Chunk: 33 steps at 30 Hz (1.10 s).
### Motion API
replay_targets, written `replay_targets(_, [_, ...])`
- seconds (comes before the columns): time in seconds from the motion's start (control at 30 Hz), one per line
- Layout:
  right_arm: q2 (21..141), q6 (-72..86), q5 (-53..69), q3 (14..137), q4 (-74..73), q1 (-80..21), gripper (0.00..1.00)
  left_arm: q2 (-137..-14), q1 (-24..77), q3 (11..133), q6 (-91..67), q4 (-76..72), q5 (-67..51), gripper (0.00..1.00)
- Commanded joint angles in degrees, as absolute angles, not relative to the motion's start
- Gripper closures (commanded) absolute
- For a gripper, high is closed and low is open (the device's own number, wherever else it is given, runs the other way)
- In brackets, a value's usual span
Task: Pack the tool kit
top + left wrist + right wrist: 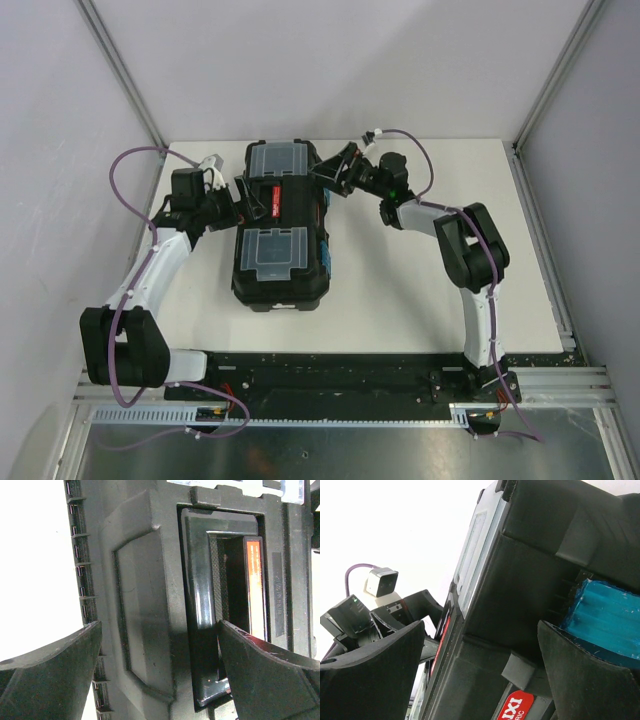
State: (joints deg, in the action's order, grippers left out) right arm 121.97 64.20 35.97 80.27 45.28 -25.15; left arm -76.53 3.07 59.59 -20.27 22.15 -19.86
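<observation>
The tool kit (pixel 280 225) lies on the counter (pixel 410 300) with its lid down, between your two arms. Your left end effector (pixel 160 627) is released, its jaws standing wide. One finger hangs outside the box edge and the other over the recess of the glossy handle (pixel 200 595), with the red label (pixel 255 580) just beyond that finger. Your right end effector (pixel 481 625) is released too, grasping nothing. The black side wall fills the space between its fingers, and a blue latch (pixel 605 620) sits just behind its right finger. I judge that the step in hand is to fasten this latch, though I cannot tell from here whether it is already snapped. To do it well, bring the right end effector so that one finger pad meets the blue face squarely, and push toward the box wall, not along it, because the box can slide on the counter. Let the left end effector rest against the opposite side as a stop, so that the push has something to work against. Keep the jaws wide until the contact is sure. For the count: one toolbox, two clear lid compartments (pixel 280 160), one ahead of the handle and one behind it, one handle, two arms. Blue shows at two places along the right side in the top view. No screwdriver shows in any view.
</observation>
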Motion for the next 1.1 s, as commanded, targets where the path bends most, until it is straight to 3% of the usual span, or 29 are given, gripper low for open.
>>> replay_targets(0.0, [124.98, 65.20, 37.84, 81.69, 49.04, -23.89, 0.01, -78.37, 2.90, 58.73, -16.42, 25.83, -16.11, 0.01])
replay_targets(0.2, [127.21, 69.14, 38.16, 79.86, 56.57, -22.33, 0.03, -78.05, 2.92, 58.61, -16.27, 25.80, -15.88, 0.00])
replay_targets(0.57, [125.97, 65.47, 32.02, 76.26, 49.52, -21.66, 0.02, -78.38, 2.90, 58.75, -16.11, 25.84, -15.48, 0.01])
replay_targets(0.77, [130.16, 68.22, 34.21, 77.47, 54.73, -23.04, 0.01, -78.64, 2.93, 58.90, -16.04, 25.80, -15.62, 0.01])
replay_targets(1.07, [132.06, 64.34, 35.49, 81.65, 49.35, -23.12, 0.01, -78.67, 2.91, 58.80, -16.11, 25.90, -15.82, 0.01])
